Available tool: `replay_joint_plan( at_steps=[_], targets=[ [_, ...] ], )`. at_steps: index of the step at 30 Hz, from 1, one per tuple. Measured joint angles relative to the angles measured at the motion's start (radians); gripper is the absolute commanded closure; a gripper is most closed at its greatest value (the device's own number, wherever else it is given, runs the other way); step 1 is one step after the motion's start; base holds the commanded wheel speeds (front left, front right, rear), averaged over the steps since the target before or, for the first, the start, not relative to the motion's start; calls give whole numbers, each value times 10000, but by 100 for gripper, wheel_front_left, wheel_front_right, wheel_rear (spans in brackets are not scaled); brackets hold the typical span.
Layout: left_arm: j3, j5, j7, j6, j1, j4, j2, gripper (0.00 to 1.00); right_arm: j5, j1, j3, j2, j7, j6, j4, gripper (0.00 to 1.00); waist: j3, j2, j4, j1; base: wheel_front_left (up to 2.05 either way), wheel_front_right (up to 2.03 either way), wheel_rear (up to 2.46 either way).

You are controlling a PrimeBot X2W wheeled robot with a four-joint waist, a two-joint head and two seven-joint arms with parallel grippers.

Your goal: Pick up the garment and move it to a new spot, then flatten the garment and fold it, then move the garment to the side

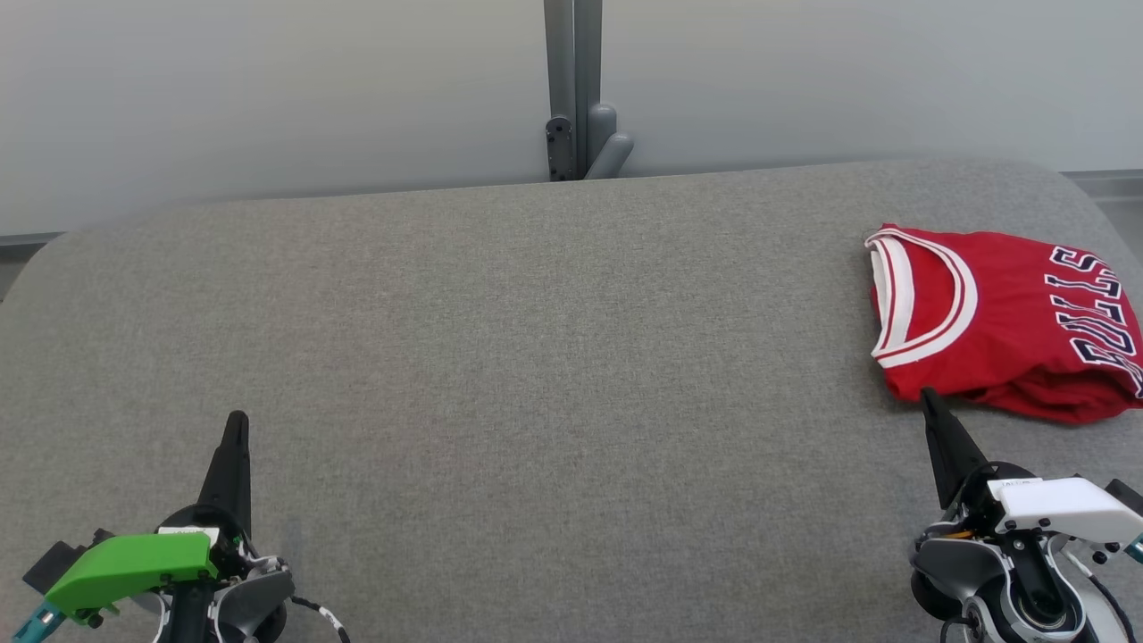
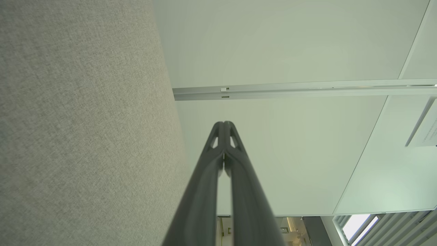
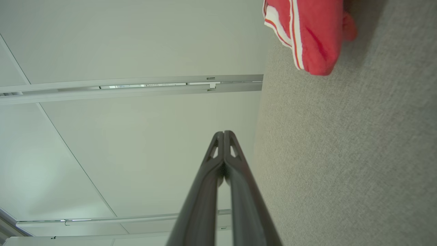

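The garment (image 1: 1005,321) is a red basketball jersey with white trim and dark lettering, lying folded at the far right of the grey cloth-covered table (image 1: 536,357). Its near corner shows in the right wrist view as a red and white fold (image 3: 310,34). My right gripper (image 1: 930,400) is shut and empty, its tip just short of the jersey's near edge; from its own wrist the fingers (image 3: 223,134) are pressed together. At the lower left my left gripper (image 1: 237,420) is shut and empty, far from the jersey, with its tips (image 2: 224,123) closed too.
Behind the table stands a pale wall with a grey post and bracket (image 1: 576,98) at its middle. The table's rounded back corners fall away at left and right. A wide stretch of grey cloth lies between the two grippers.
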Motion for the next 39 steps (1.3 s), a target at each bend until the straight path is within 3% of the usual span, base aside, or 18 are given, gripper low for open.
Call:
replay_joint_plan(
  at_steps=[39],
  targets=[
    [0, -2, 0, 0, -4, -2, 0, 100, 0, -1, -23, 8, 13, 0, 0, 100, 0, 0, 0, 0, 0, 0, 0]
  ],
)
